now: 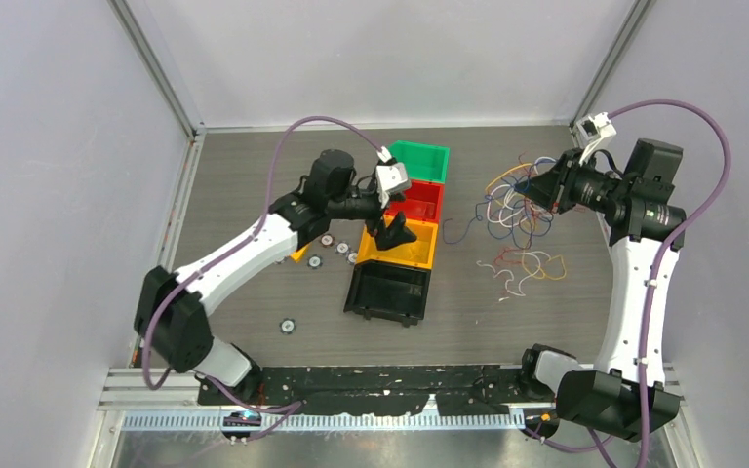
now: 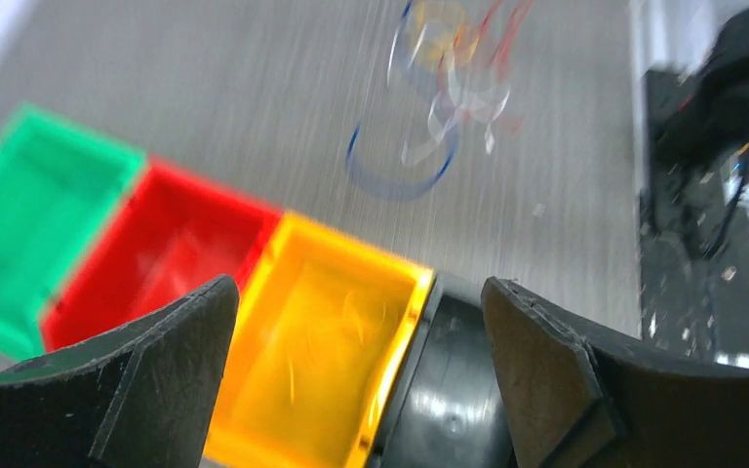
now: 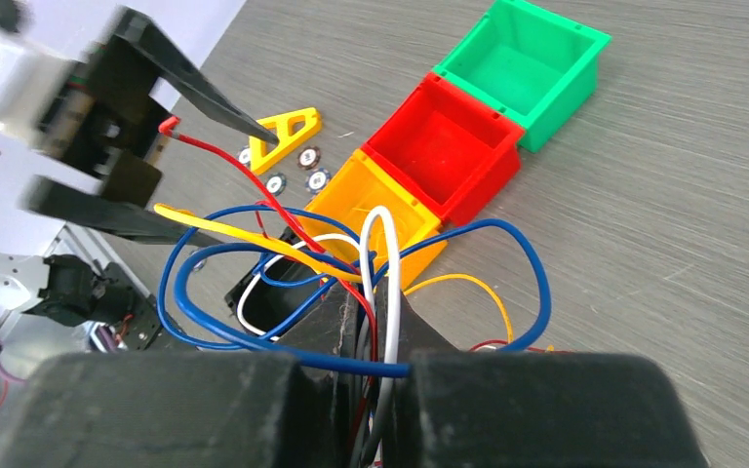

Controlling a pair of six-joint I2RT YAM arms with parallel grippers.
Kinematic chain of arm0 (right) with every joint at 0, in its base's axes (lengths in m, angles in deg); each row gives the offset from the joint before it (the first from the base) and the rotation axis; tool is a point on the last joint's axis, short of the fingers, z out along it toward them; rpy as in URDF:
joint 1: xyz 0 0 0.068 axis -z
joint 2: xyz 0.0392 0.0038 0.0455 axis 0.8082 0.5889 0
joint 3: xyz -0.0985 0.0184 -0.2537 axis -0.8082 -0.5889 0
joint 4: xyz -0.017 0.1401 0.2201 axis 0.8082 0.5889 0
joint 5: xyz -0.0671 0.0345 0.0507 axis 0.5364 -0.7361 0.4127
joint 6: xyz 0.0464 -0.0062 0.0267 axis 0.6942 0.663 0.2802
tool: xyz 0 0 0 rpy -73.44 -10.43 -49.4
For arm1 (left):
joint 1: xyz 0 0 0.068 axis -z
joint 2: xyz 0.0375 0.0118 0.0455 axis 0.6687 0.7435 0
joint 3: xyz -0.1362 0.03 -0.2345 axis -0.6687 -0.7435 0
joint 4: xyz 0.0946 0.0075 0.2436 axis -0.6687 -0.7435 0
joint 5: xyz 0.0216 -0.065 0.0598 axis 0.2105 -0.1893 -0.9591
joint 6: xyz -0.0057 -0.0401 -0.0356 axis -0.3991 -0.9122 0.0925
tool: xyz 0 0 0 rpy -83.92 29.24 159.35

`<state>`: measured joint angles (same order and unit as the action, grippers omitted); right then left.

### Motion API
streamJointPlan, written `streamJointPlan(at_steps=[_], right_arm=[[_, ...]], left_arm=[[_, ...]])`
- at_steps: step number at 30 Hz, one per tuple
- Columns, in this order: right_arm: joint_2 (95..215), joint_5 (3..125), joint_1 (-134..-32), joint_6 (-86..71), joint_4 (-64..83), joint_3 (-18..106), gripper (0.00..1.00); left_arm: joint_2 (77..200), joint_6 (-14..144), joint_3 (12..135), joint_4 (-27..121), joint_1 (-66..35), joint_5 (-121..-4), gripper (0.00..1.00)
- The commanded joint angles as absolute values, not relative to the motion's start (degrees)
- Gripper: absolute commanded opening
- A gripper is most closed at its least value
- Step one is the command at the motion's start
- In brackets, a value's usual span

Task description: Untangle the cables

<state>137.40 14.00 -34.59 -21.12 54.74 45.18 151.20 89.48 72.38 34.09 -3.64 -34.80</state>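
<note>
Cables hang in a mixed bunch from the right hand, which is clenched on them and holds them off the worktop, to the right of the yellow bin. A few loose strands lie on the worktop, also right of that bin. The left hand hovers over the yellow bin, released and grasping nothing. In the right wrist view a red strand reaches toward its spread fingers. The risk, I judge, is pulling while the blue and white loops cross at the grip. That would cinch the knot or drag the whole bunch. A loop could also snag the bin's rim.
</note>
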Motion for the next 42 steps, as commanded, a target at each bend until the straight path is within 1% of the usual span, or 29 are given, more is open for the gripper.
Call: streamJointPlan(at_steps=[1,4,8,10,12,16,17,22,24,28,32,36,42], right_arm=[[136.52,9.24,-36.00,-19.17,54.05,46.86,0.05],[135.84,7.90,-36.63,-18.60,54.01,46.16,0.05],[135.00,7.66,-37.47,-18.29,54.50,46.02,0.05],[134.62,7.73,-37.86,-18.21,54.63,45.77,0.06],[134.28,7.72,-38.17,-18.08,54.64,45.50,0.05],[133.79,7.58,-38.37,-17.94,54.76,45.20,0.05],[133.69,7.59,-38.43,-17.93,54.84,45.24,0.05],[133.64,7.89,-38.41,-17.80,55.18,45.25,0.05],[133.97,8.44,-38.33,-17.70,55.21,45.15,0.05],[135.74,12.19,-35.83,-20.95,57.08,46.10,0.06],[138.40,14.28,-33.03,-27.77,60.37,45.95,0.06],[140.00,19.29,-32.82,-36.62,62.90,42.64,0.06],[141.88,29.46,-32.59,-42.14,60.73,36.87,0.06]], left_arm=[[146.55,85.83,75.23,47.96,-0.56,-26.29,0.94],[149.55,80.26,77.19,54.35,0.61,-25.83,0.86],[153.48,76.60,81.60,58.08,2.60,-24.81,0.79],[155.06,74.60,83.47,58.83,3.82,-24.93,0.75],[156.56,74.32,84.87,59.06,5.04,-25.60,0.68],[159.13,74.02,86.89,58.46,6.71,-26.13,0.63],[159.58,73.81,87.23,58.38,6.93,-26.18,0.59],[159.22,73.75,86.42,58.18,6.99,-27.17,0.23],[157.42,75.08,85.15,57.41,6.84,-26.52,0.00],[149.73,79.68,78.89,51.39,4.32,-24.34,0.00],[142.39,80.00,73.83,47.06,-1.05,-24.57,0.00],[139.56,79.71,76.47,42.81,-4.38,-25.87,0.00],[137.54,78.30,83.00,40.67,-5.89,-26.74,0.00]])
